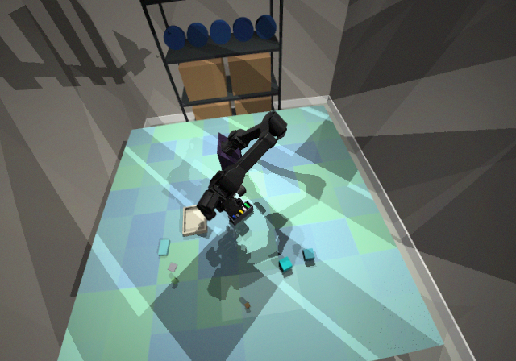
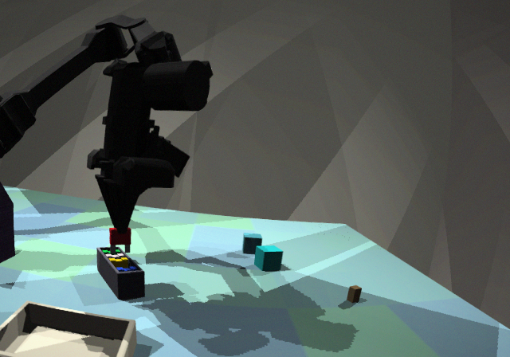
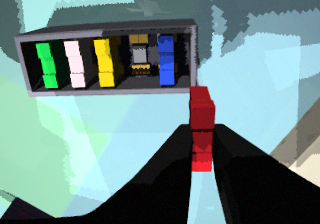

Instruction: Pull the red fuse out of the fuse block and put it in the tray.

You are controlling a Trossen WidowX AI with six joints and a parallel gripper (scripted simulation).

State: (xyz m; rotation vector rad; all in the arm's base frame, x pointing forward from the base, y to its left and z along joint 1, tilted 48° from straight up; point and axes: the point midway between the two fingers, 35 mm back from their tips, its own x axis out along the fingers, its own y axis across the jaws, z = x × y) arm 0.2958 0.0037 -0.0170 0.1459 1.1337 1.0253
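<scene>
Above the fuse block (image 2: 119,276) — gripper (image 2: 120,226) pinching the red fuse (image 2: 119,236); no writing legible.

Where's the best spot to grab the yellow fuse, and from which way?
Grab the yellow fuse by its top end, coming straight down from above. It stands upright in the fuse block, with the white fuse close beside it, so only its top pokes out.

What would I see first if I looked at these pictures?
First you would see the big black arm, its gripper shut on a small red fuse held just above the dark fuse block. Inside the block, bright green, white, yellow and blue fuses stand in a row, with one slot bare. A pale tray waits near the block.
</scene>
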